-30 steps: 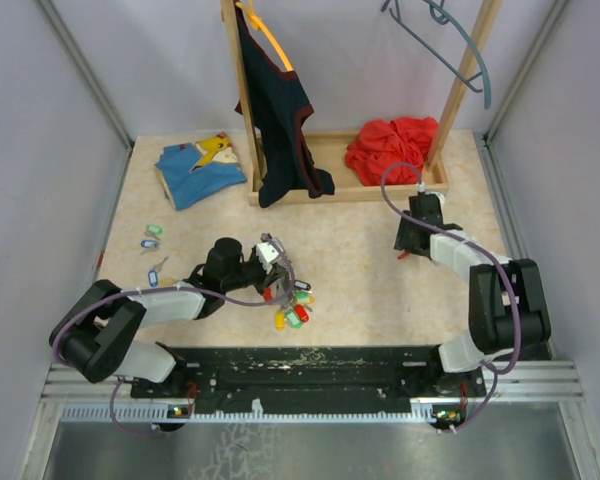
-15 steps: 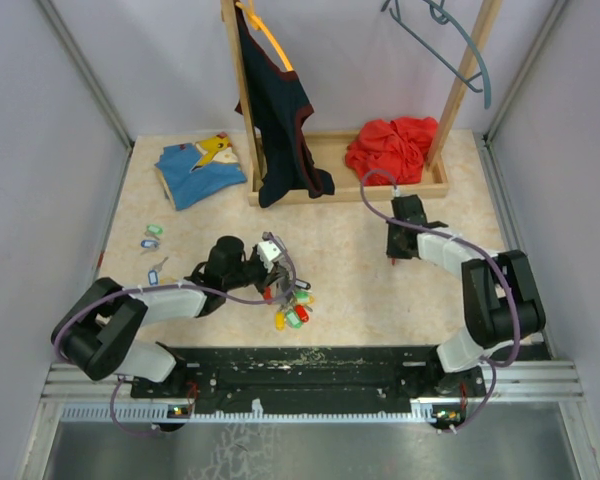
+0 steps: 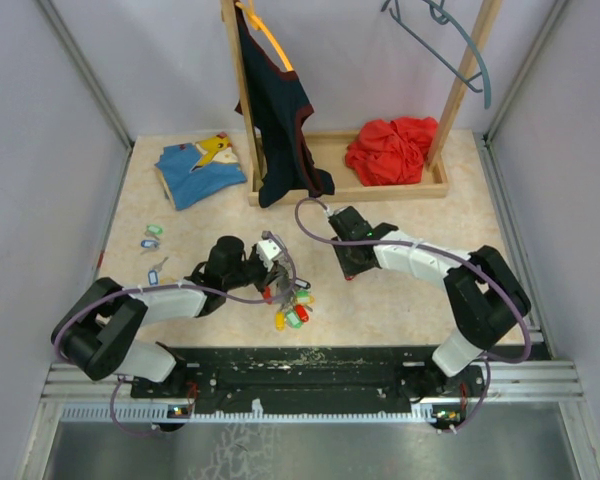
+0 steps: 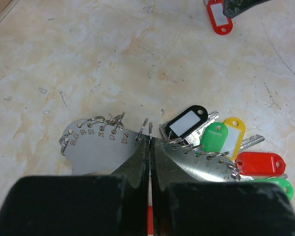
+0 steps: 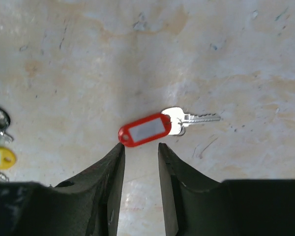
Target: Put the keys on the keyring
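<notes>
The keyring is a flat metal plate (image 4: 96,147) with numbered holes and small rings. Several keys with black, green, yellow and red tags (image 4: 221,142) hang from it; they also show in the top view (image 3: 292,308). My left gripper (image 4: 150,140) is shut on the plate's edge and holds it over the table (image 3: 270,255). A loose silver key with a red tag (image 5: 143,130) lies flat on the table. My right gripper (image 5: 140,145) is open just behind it, its left fingertip at the tag's end. The red tag also shows in the left wrist view (image 4: 220,22). The right gripper (image 3: 348,262) is right of the keyring.
Three more tagged keys (image 3: 152,238) lie at the table's left side. A blue shirt (image 3: 198,170) lies at the back left. A wooden rack (image 3: 380,188) holds a red cloth (image 3: 390,148), and a dark garment (image 3: 280,110) hangs from it.
My right arm has swung left from the table's right side to the middle, with the red-tagged key moving along at its fingertips. The left arm and keyring have stayed still.
</notes>
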